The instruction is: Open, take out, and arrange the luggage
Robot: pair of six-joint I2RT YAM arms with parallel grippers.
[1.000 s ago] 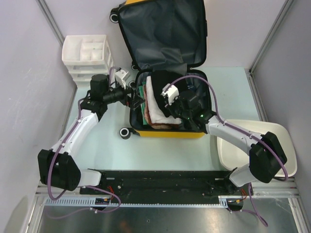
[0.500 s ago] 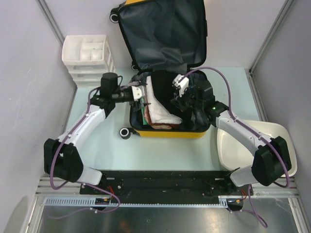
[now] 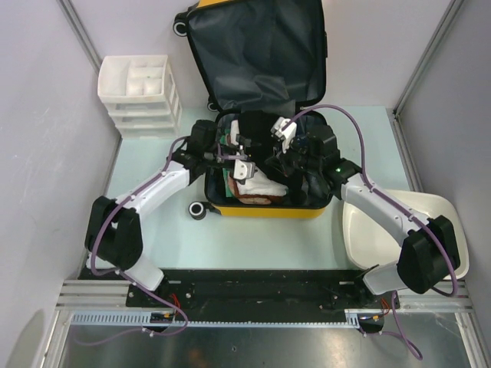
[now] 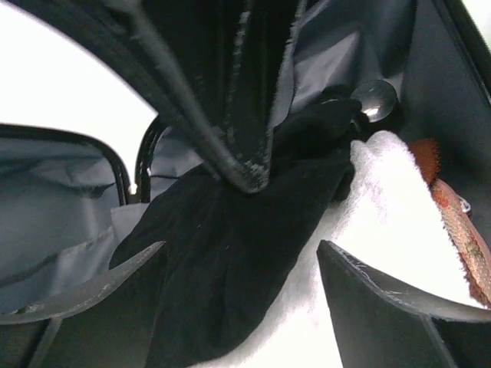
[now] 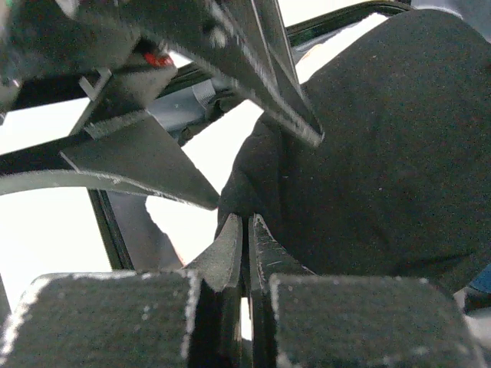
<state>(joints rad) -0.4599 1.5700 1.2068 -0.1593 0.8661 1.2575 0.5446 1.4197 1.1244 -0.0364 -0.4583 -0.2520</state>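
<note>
**A:** Where is the luggage (image 3: 261,210)?

**B:** On the table (image 3: 153,230), a little toward 12 o'clock in the overhead view. The yellow shell lies flat and open. Its lid (image 3: 253,54) is propped up at 12 o'clock, with the grey lining facing the camera. A black wheel (image 3: 198,209) sticks out at the shell's 8 o'clock corner.

**A:** And the arms?

**B:** Both reach into the shell, the left from 8 o'clock and the right from 4 o'clock. From above, their ends crowd together over a black cloth (image 3: 259,130), and I cannot read either set of fingers there.

**A:** The wrist cameras settle that. The left gripper (image 4: 242,245) is spread wide, with one finger at each lower corner of its view. The black cloth is bunched between them, lying over a white fluffy cloth (image 4: 383,199).

**B:** And the right gripper (image 5: 247,230)?

**A:** Its own camera shows the jaws pressed almost together at the black cloth's edge. The left wrist view shows the same fingers coming down from 12 o'clock as one dark wedge, pinching the cloth's upper fold.

**B:** Does anything show in one view only?

**A:** A reddish patterned item (image 4: 460,238) lies beside the white cloth at 3 o'clock, and is clear only from the left wrist. Only the overhead view shows the white drawer unit (image 3: 138,88) at the luggage's 10 o'clock and the white tub (image 3: 368,241) at its 4 o'clock.
</note>
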